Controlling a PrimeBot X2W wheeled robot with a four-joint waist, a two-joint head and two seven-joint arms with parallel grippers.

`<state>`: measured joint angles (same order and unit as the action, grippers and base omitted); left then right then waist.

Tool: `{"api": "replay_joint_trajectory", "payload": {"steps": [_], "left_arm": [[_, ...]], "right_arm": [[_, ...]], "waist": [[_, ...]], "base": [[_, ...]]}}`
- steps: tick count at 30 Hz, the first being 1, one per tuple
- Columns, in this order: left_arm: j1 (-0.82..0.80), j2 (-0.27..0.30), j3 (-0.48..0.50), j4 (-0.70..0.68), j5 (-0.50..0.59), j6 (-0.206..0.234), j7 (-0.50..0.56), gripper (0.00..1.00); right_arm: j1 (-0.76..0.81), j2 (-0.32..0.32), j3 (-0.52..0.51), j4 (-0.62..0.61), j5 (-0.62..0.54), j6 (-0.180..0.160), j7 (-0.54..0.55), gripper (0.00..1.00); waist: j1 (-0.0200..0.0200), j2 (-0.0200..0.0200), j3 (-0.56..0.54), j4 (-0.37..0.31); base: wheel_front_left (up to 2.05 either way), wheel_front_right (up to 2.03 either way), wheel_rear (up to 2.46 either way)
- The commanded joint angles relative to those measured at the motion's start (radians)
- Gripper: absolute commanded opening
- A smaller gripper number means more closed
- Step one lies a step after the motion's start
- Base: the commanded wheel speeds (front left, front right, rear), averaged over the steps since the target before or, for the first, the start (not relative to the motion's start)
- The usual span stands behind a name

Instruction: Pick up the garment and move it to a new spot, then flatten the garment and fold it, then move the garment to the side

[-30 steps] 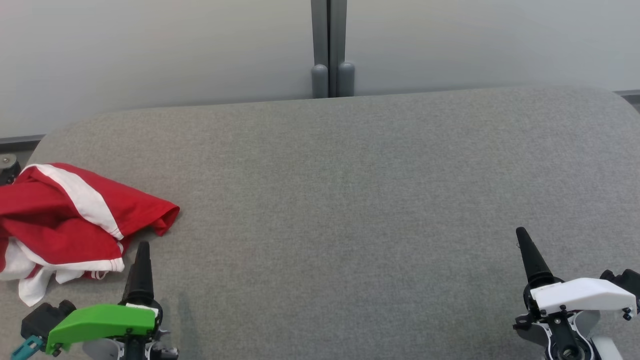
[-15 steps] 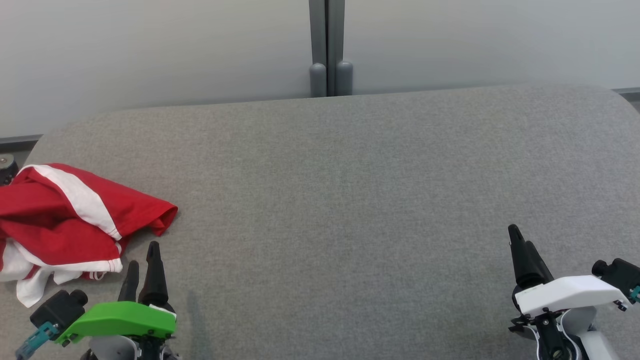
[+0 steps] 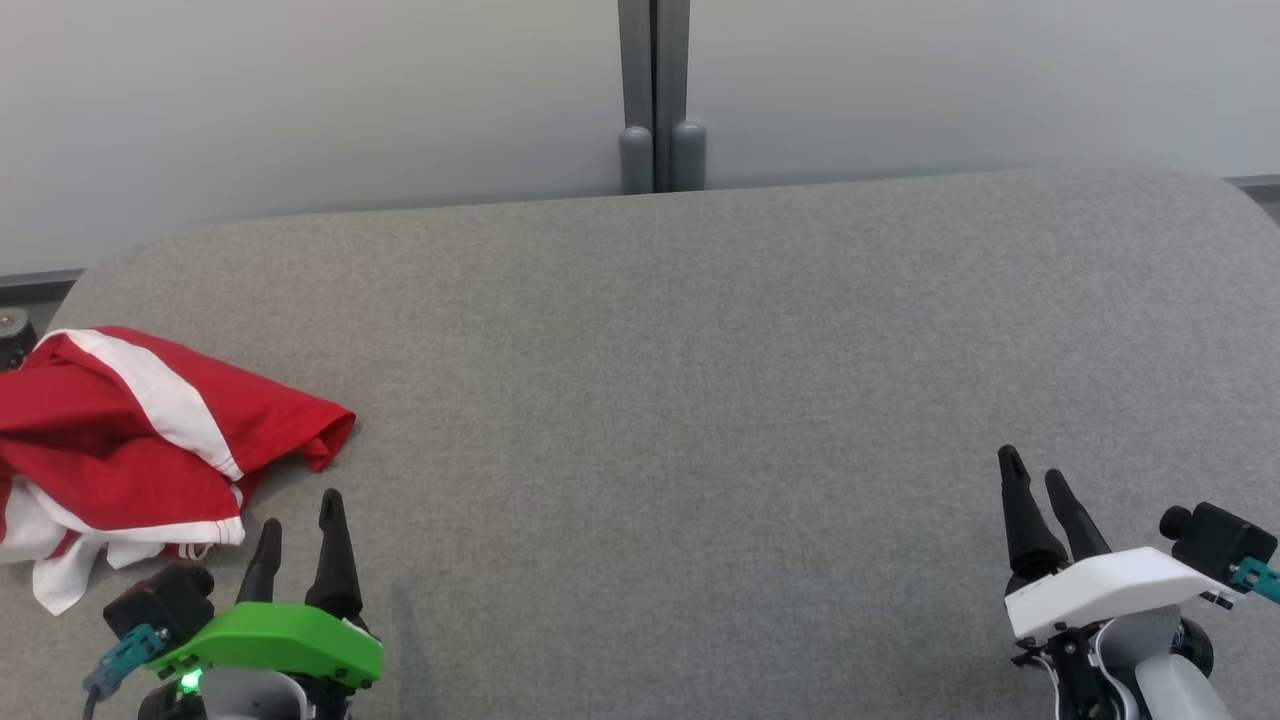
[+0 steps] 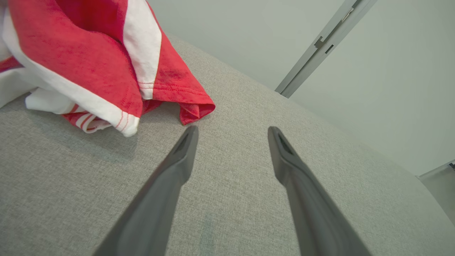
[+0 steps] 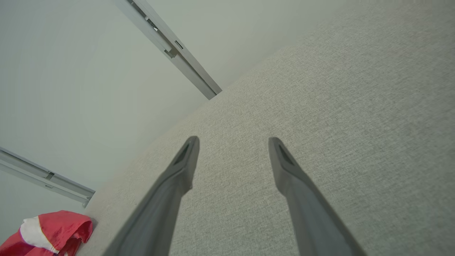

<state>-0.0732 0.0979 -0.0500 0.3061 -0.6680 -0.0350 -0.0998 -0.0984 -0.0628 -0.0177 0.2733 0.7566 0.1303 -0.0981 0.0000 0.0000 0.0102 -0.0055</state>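
The garment (image 3: 130, 440), red cloth with white stripes and trim, lies crumpled at the left edge of the grey fabric table (image 3: 680, 380). It appears at the upper left of the left wrist view as the garment (image 4: 89, 60) and small at the bottom left of the right wrist view as the garment (image 5: 49, 233). My left gripper (image 3: 300, 510) stands open just in front and to the right of the cloth, apart from it, nothing between its fingers (image 4: 177, 167). Far to the right, my right gripper (image 3: 1030, 470) is open over bare table, its fingers (image 5: 288, 170) holding nothing.
A pale wall (image 3: 300, 100) with a grey vertical post (image 3: 657, 100) runs behind the table's far edge. The table's rounded left corner (image 3: 90, 290) lies just beyond the garment. A small dark object (image 3: 12, 335) sits off the table's left edge.
Both grippers have turned about their wrists, so each now shows two spread fingers instead of one. The left gripper shifted slightly right, the right slightly left. The garment has not moved.
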Motion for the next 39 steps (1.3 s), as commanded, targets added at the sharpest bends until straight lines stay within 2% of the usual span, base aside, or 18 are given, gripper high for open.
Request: {"api": "replay_joint_trajectory", "payload": {"steps": [1, 15, 24, 39], "left_arm": [[-0.025, 0.013, -0.006, -0.012, 0.033, 0.007, -0.011, 1.00], [-0.031, 0.053, -0.077, -0.061, 0.194, 0.059, -0.049, 1.00], [-0.023, 0.053, -0.099, -0.059, 0.268, 0.082, -0.072, 1.00], [-0.001, 0.021, -0.067, -0.046, 0.368, 0.069, -0.107, 1.00]], "right_arm": [[-0.017, -0.007, 0.003, -0.008, -0.033, 0.000, -0.012, 1.00], [-0.023, 0.001, -0.002, -0.048, -0.203, 0.000, -0.050, 1.00], [-0.013, 0.005, 0.022, -0.024, -0.310, 0.000, -0.074, 1.00], [0.001, 0.011, 0.012, -0.036, -0.441, 0.000, -0.108, 1.00]], "waist": [[0.0000, 0.0000, 0.000, 0.000], [0.0000, 0.0000, 0.006, -0.004], [0.0000, 0.0000, 0.007, -0.005], [0.0000, 0.0000, 0.002, -0.007]], "base": [[0.00, 0.00, 0.00], [0.00, 0.00, 0.00], [0.00, 0.00, 0.00], [0.00, 0.00, 0.00]]}}
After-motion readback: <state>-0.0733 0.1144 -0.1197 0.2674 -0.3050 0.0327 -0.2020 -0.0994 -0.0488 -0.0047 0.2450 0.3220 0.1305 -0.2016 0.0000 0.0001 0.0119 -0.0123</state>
